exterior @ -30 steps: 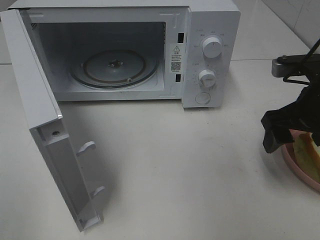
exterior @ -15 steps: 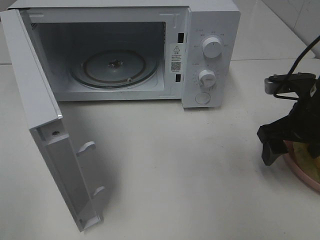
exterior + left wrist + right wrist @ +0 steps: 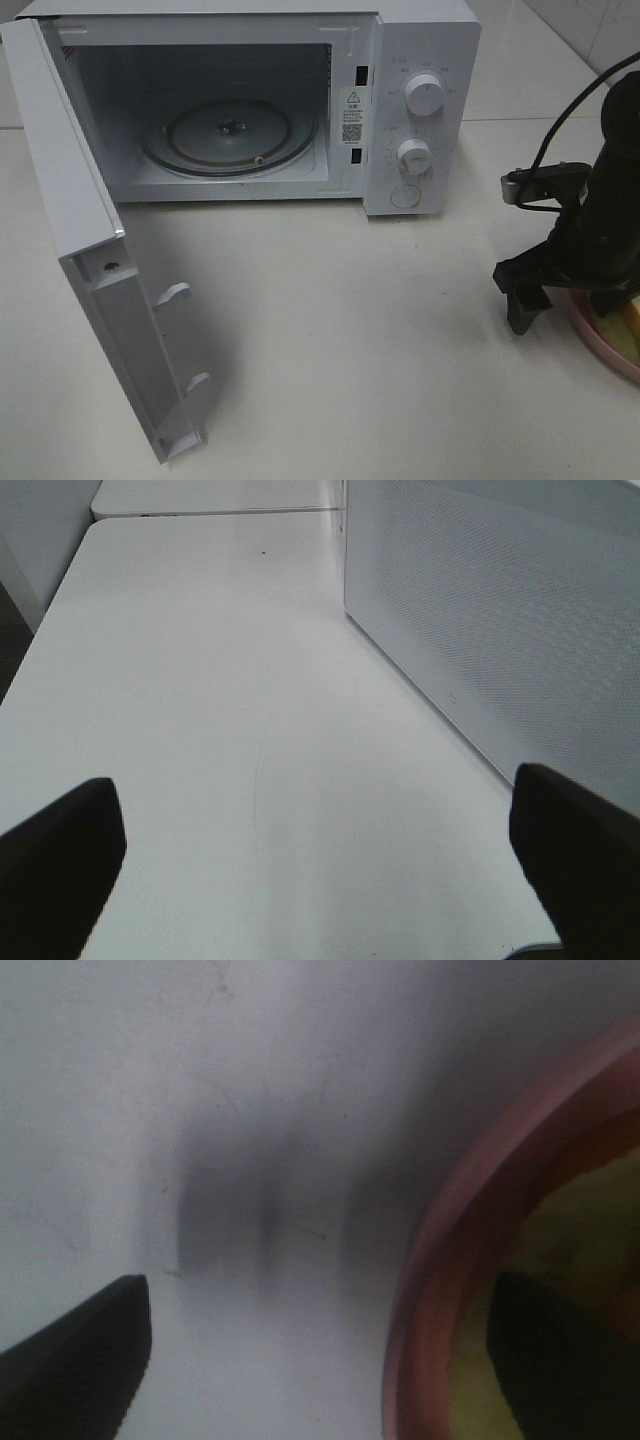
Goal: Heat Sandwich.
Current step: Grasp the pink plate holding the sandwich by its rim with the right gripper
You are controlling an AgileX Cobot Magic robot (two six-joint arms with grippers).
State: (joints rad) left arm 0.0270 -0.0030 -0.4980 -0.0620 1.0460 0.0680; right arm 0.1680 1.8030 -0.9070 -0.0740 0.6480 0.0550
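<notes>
Pink round plate (image 3: 600, 350) at the far right edge of the white bench (image 3: 380, 340) is where it's all happening. The small sandwich of pale bread with yellow-green filling (image 3: 631, 322) sits on it. It's mostly cut off by the frame and covered by the black arm, so I honestly can't call its long axis from here.

The right end effector (image 3: 566, 300) hangs low right at the plate with its fingers spread wide and nothing between them. Key thing: it straddles the rim. One black finger (image 3: 75, 1360) is outside over bare bench, and the other is inside the plate over the blurry yellow stuff. The pink rim runs between them in the right wrist view. So the sandwich lies off toward that inner finger, on the side away from the microwave, not centred in the gap. My guess is the next move needs a shift further over the plate before closing. Otherwise it pinches the rim or just one end of the bread.

White microwave (image 3: 420, 60) is well apart, at the back left. Its door (image 3: 70, 200) is swung wide and there's nothing on the glass turntable (image 3: 228, 135), so the sandwich isn't in there yet.

The left end effector (image 3: 320, 880) also has its fingers apart. It's over the bench beside a perforated white panel (image 3: 500, 630) and doesn't show in the high view. Right arm is clearly the nearer one.
</notes>
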